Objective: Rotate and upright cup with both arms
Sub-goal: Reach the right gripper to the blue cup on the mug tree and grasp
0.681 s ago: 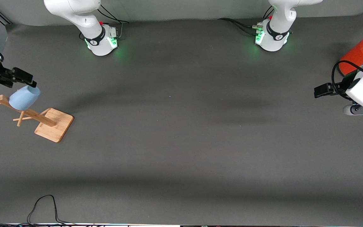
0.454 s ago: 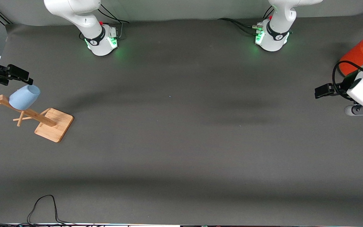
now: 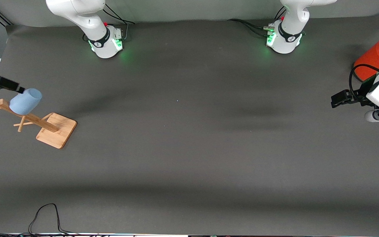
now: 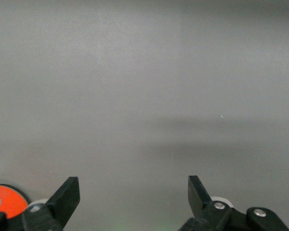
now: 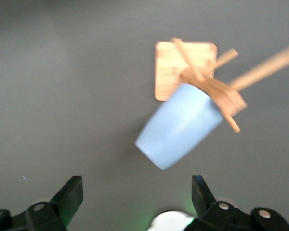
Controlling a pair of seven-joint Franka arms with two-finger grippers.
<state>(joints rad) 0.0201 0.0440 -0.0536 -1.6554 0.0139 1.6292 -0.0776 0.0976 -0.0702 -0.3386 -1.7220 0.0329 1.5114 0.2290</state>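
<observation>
At right arm's end of table, cup (image 3: 25,101) hangs tilted on peg of wooden rack (image 3: 46,126) — off the tabletop. Right gripper (image 5: 137,204) near cup, fingers apart, empty. Left gripper (image 4: 133,197) at other end, beside orange can (image 3: 373,59) — fingers apart, empty.

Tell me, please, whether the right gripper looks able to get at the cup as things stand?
Probably yes. The right gripper is open beside the cup, which hangs tilted on a peg of the wooden rack. Nothing lies between them; only the pegs crowd its mouth.
</observation>
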